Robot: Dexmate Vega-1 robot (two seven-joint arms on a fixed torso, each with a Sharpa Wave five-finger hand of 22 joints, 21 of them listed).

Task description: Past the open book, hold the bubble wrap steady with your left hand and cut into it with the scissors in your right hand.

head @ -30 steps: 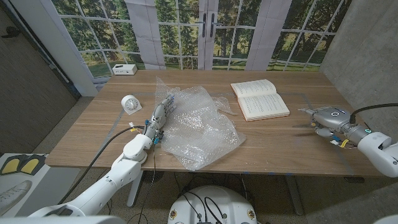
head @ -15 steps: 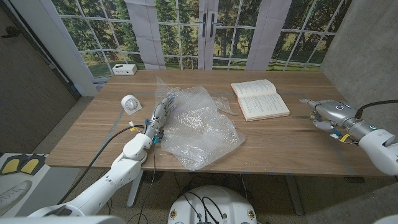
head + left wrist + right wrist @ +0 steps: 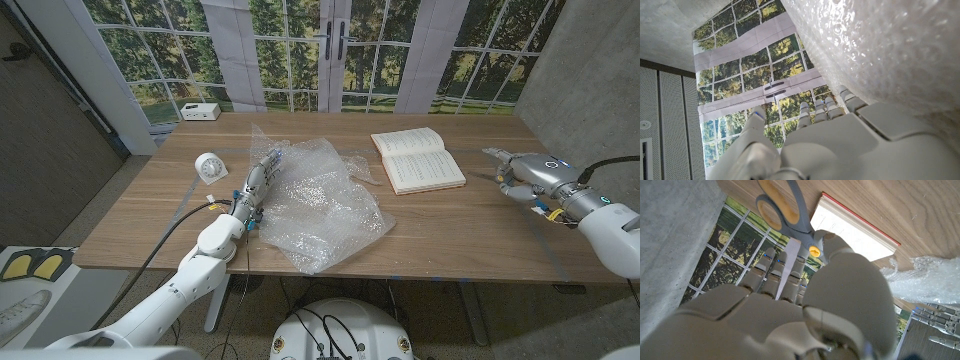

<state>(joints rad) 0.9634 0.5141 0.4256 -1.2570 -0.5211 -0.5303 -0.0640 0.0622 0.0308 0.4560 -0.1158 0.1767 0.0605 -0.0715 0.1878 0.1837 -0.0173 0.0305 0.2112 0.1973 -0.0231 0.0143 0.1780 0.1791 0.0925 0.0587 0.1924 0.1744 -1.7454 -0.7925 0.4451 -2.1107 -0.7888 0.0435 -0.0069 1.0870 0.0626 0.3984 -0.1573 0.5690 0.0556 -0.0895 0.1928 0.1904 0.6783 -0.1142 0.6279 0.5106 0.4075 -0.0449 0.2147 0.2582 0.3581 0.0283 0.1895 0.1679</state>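
Fingers [image 3: 790, 272] of the right hand [image 3: 528, 177] curl around a pair of scissors [image 3: 785, 212], with the thumb lying beside the yellow pivot; the grey loops with yellow lining stick out past the fingertips. In the head view this hand sits over the right part of the wooden table [image 3: 440, 235], to the right of the open book [image 3: 418, 159] and apart from it. The right wrist view shows the book's page block and red cover edge just beyond the scissors, and a corner of the bubble wrap farther off.

Fingers [image 3: 825, 107] of the left hand [image 3: 258, 185] are stretched out and lie against the left edge of the bubble wrap [image 3: 320, 200], the hand reaching toward the far side of the table. They are not wrapped around anything; the left wrist view shows them straight and side by side with the wrap's bubbled surface right next to them.

The bubble wrap is a crumpled clear sheet spread over the middle of the table, running from near the front edge to about level with the book, which lies to its right near the far side. A small white round clock [image 3: 210, 167] stands left of the left hand. A white box [image 3: 200, 111] sits at the far left corner.
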